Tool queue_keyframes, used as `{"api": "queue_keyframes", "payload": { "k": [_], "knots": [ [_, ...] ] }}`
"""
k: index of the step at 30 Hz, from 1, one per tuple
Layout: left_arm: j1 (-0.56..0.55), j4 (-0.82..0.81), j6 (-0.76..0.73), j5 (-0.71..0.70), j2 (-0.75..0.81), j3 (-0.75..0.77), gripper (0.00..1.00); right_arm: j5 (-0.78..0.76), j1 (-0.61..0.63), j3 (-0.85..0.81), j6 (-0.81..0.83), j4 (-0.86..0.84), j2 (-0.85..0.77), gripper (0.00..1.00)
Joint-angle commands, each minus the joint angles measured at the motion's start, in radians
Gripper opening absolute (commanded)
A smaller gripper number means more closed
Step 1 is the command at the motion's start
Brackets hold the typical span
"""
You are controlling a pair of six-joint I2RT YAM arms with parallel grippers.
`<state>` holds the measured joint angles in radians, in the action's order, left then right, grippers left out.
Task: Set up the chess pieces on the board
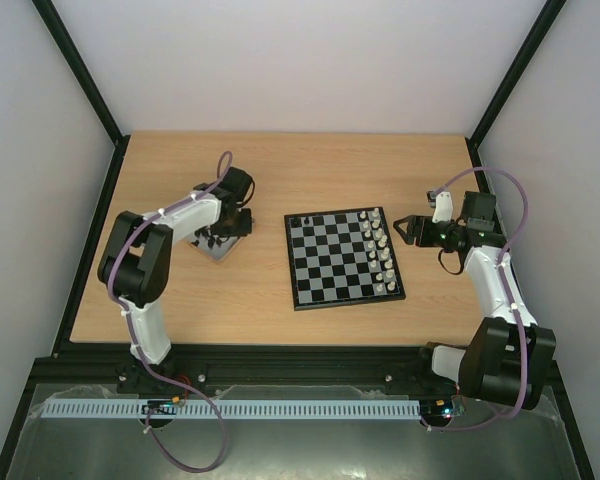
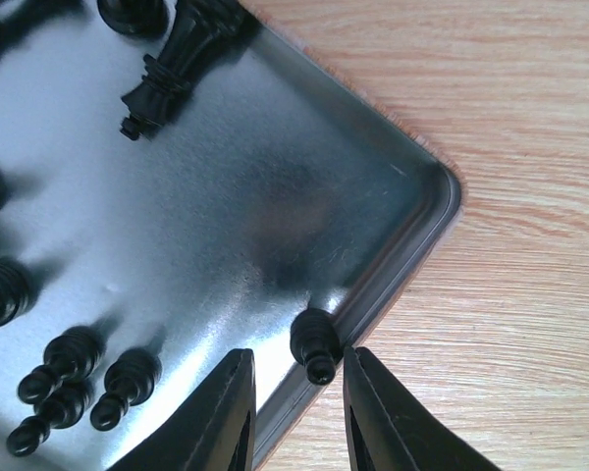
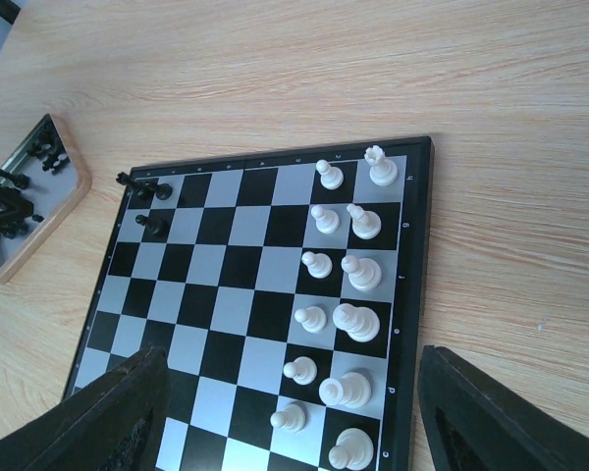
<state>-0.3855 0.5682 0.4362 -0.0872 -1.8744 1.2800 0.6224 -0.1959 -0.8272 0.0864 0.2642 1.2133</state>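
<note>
Pale wood-grain table (image 1: 280, 170), matt and smooth, lies under the board (image 3: 236, 304), whose black and pale grey squares carry a light sheen inside a thin black border. On the board, the white chess pieces (image 3: 353, 324) look like smooth, faintly glossy plastic. Left of the board, the tray (image 2: 275, 196) shows a bright, reflective metal floor and a wooden frame. Its black chess pieces (image 2: 314, 343) are glossy. The left gripper (image 2: 299, 355) has matt black fingers (image 2: 226, 422).
</note>
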Motion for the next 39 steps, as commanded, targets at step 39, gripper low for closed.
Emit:
{"api": "queue_keyframes", "payload": {
  "k": [39],
  "knots": [
    [0.061, -0.029, 0.010, 0.053, -0.025, -0.024, 0.28, 0.023, 0.004, -0.024, 0.010, 0.030, 0.004, 0.71]
  ]
}}
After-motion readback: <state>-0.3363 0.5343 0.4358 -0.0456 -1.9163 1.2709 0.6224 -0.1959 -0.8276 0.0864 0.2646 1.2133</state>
